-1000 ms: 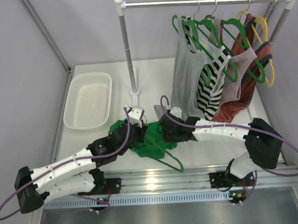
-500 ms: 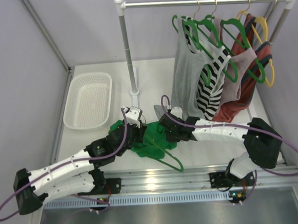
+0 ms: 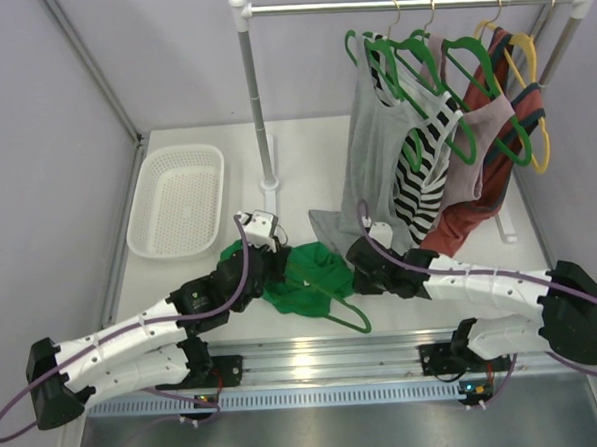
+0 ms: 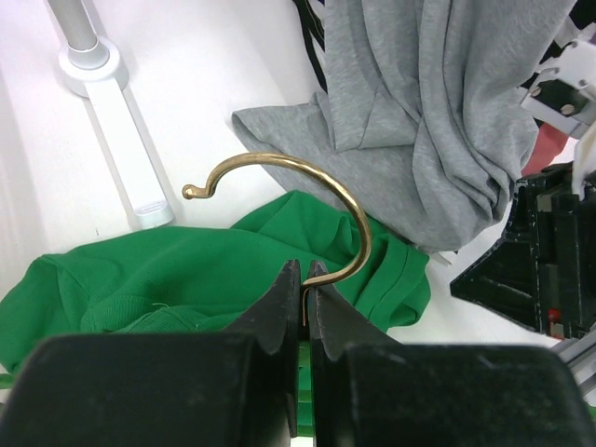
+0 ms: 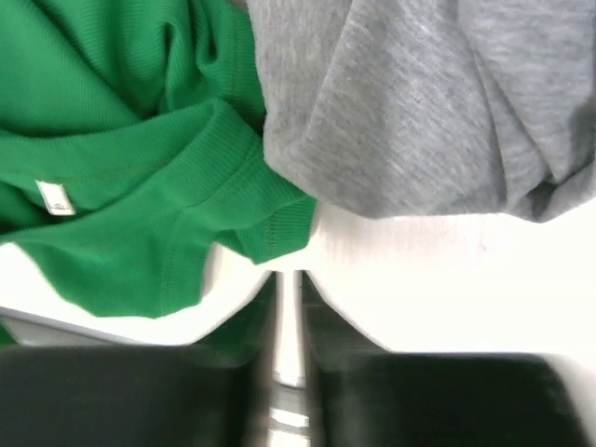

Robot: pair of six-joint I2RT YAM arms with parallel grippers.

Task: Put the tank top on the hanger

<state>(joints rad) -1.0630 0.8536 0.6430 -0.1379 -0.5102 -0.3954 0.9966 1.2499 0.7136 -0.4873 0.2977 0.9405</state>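
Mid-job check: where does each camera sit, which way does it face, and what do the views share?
Top external: above and behind the bases, looking down at the white table; both arms show, with left gripper and right gripper.
Left wrist: faces along its fingers, shut on the brass hook of the thin green hanger.
Right wrist: faces down past its own blurred fingers.
Shared: all three show the bright green tank top and the grey tank top.
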